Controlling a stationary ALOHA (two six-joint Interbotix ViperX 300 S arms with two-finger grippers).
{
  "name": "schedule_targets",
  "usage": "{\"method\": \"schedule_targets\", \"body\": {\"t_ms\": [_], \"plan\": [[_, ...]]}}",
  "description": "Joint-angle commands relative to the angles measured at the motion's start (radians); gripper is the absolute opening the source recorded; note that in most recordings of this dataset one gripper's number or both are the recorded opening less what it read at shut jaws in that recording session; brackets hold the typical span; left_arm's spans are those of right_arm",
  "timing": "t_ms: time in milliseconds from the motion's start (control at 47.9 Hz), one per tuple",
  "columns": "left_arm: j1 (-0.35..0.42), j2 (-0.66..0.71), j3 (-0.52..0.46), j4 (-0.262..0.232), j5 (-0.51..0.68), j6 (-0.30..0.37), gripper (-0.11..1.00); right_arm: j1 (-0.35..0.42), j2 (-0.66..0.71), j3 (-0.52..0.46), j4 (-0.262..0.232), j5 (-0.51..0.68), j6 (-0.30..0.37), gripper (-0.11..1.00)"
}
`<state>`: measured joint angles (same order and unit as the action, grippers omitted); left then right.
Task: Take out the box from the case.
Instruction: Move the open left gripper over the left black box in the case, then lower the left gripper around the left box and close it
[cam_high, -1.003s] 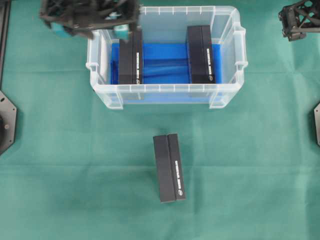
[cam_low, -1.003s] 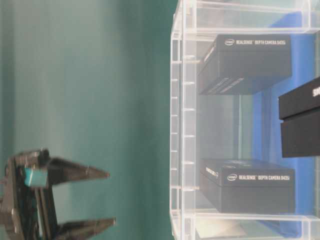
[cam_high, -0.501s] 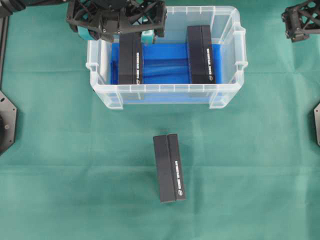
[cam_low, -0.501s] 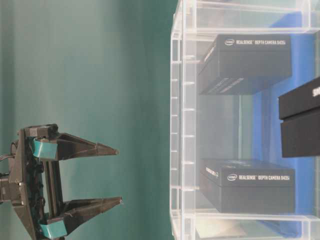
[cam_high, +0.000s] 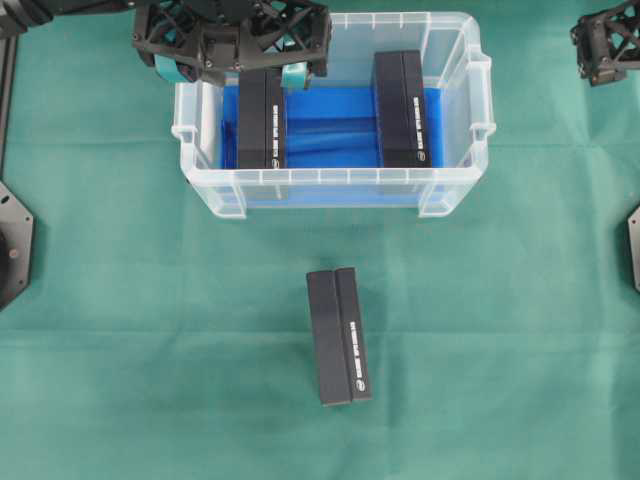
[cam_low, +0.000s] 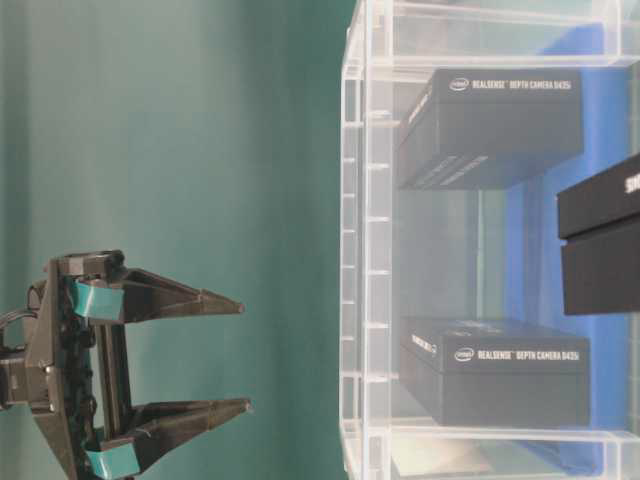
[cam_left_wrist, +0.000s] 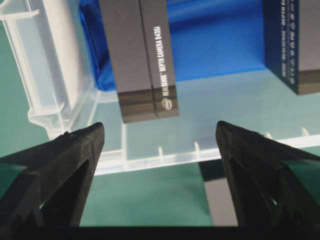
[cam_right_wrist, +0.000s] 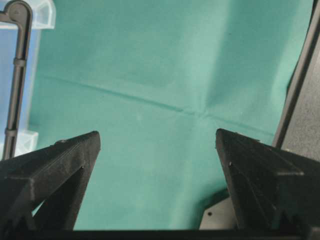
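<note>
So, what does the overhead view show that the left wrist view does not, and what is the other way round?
Only the overhead view shows the whole case, the whole third box on the green cloth, and the right gripper far at the edge. Only the left wrist view shows the open left gripper with its two fingers framing the left box's end and its printed label. Both show the left box and right box inside on the blue cloth.

The clear translucent rectangular plastic case (cam_high: 330, 185) has a bright blue cloth lining (cam_high: 330, 125). Three matte black rectangular cardboard boxes (cam_high: 338, 335) carry white lettering. A plain green cloth (cam_high: 150, 350) covers the desk.
</note>
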<state>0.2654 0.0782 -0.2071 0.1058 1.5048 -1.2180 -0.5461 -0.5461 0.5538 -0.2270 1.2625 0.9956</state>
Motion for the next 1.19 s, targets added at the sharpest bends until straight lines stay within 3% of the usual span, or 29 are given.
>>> {"method": "schedule_targets", "body": {"t_ms": [0,606,940,1170], "plan": [[0.0,-0.026,-0.006,0.005,-0.003,0.0,0.86,-0.003,-0.003,-0.009,0.0,-0.008,0.002,0.94],[0.0,-0.023,0.091,0.014,-0.08,-0.021,0.86,-0.003,-0.002,-0.009,0.002,-0.009,-0.002,0.94],[-0.005,-0.015,0.153,0.1,-0.164,-0.066,0.86,-0.003,-0.002,-0.009,0.002,-0.021,-0.003,0.94],[-0.005,0.003,0.222,0.101,-0.247,-0.083,0.86,-0.003,-0.002,-0.008,0.0,-0.021,-0.003,0.94]]}}
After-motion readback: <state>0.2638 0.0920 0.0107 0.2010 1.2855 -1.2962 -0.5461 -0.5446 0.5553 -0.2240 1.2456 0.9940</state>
